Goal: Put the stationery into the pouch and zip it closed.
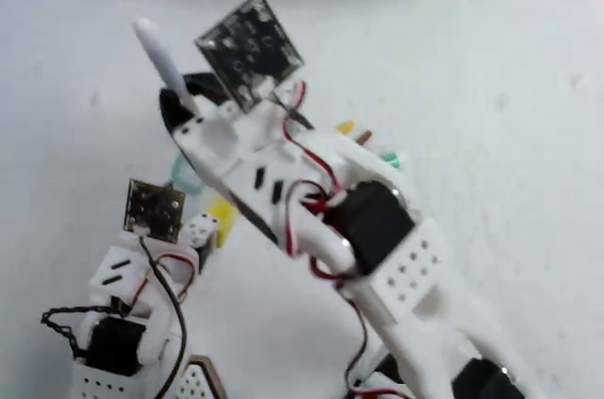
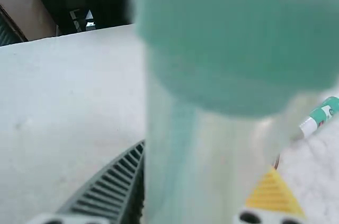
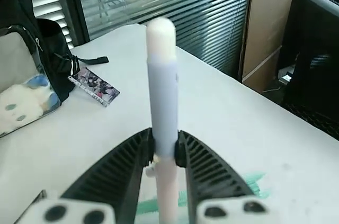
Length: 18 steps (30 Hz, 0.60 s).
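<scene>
A white pen (image 1: 157, 48) stands upright above the table, my right gripper (image 1: 181, 105) shut on its lower part. In the right wrist view the pen (image 3: 162, 91) rises between the black fingers of the right gripper (image 3: 164, 152), and a teal edge of the pouch (image 3: 249, 187) lies below. The translucent teal pouch (image 2: 233, 49) hangs close in front of the left wrist camera. It runs down between a grey finger (image 2: 114, 192) and a yellow one (image 2: 273, 192) of my left gripper (image 2: 190, 205), which holds it. From above, the pouch (image 1: 181, 173) peeks out beneath the right arm.
A green-and-white tube (image 2: 320, 115) lies on the white table (image 1: 491, 88) past the pouch. Small yellow and orange items (image 1: 354, 131) show beside the right arm. A black bag (image 3: 37, 49) and a card (image 3: 95, 83) sit at the table's far side.
</scene>
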Available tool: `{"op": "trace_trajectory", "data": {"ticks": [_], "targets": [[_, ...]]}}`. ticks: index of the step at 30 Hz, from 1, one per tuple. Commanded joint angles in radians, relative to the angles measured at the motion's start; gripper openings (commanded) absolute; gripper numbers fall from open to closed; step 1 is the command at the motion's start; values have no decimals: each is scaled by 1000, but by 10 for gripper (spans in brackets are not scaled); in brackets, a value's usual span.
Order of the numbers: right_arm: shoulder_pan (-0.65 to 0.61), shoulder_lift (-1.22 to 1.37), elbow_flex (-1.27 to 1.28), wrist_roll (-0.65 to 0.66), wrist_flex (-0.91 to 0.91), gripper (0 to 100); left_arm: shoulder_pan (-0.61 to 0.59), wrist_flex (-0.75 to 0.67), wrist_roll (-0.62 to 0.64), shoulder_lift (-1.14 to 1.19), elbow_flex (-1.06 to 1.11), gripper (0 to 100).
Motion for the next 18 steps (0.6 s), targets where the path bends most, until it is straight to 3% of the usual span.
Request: {"op": "trace_trajectory", "data": {"ticks": [1,5,8,12,18], "targets": [[-8,-93,32,0,4,17,7,-15,11,-5,-21,242],[15,-145,126,49,8,33,7,-15,11,-5,-21,242],[18,-163,157,170,70,158,5,-15,11,-5,-21,242],[18,-186,152,190,105,317,7,-15,11,-5,-21,242],[22,-236,152,190,107,275,8,-15,11,-5,-20,241]]}}
